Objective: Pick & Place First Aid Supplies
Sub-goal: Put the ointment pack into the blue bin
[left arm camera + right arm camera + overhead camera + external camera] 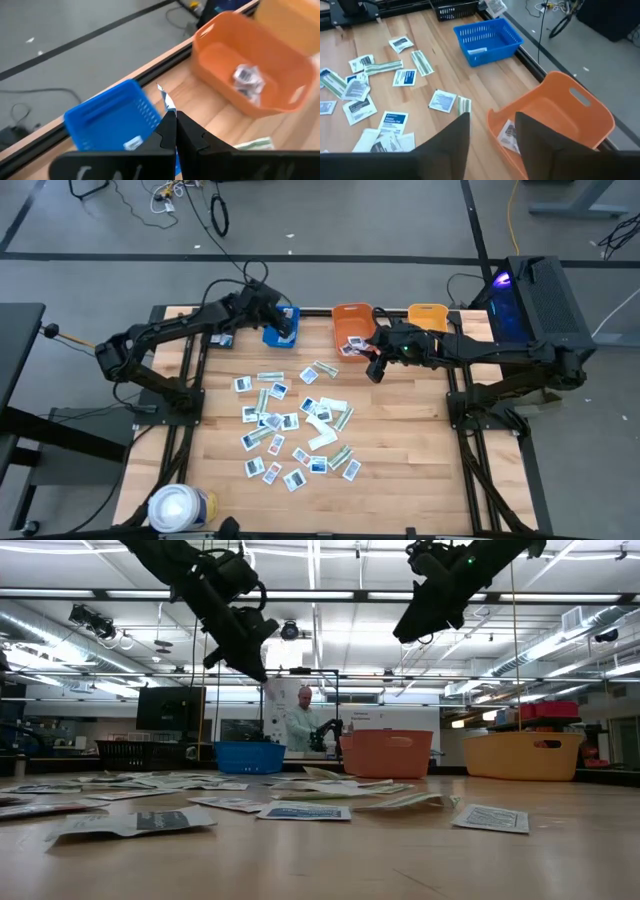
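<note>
Many first aid supplies [290, 425], small flat white packets and pale strips, lie scattered on the middle of the wooden table. My left gripper [175, 117] hangs over the blue bin [282, 327] at the far edge, shut on one small white packet [164, 97]. One packet [132, 144] lies inside the blue bin. My right gripper [492, 130] is open with nothing between its fingers, and hovers beside the orange bin [555, 120]. That bin has packets [508, 134] on its floor. My left gripper pinches the small white packet between its two fingertips, and the packet's free end [162, 94] sticks out past them. The fingers slant down toward the table's far edge. The packet is lifted clear, above the blue bin.
A yellow bin [428, 315] stands to the right of the orange one along the far edge. A large white tub [180, 508] sits at the table's near left corner. In the low view, a person [302, 720] stands far behind the table.
</note>
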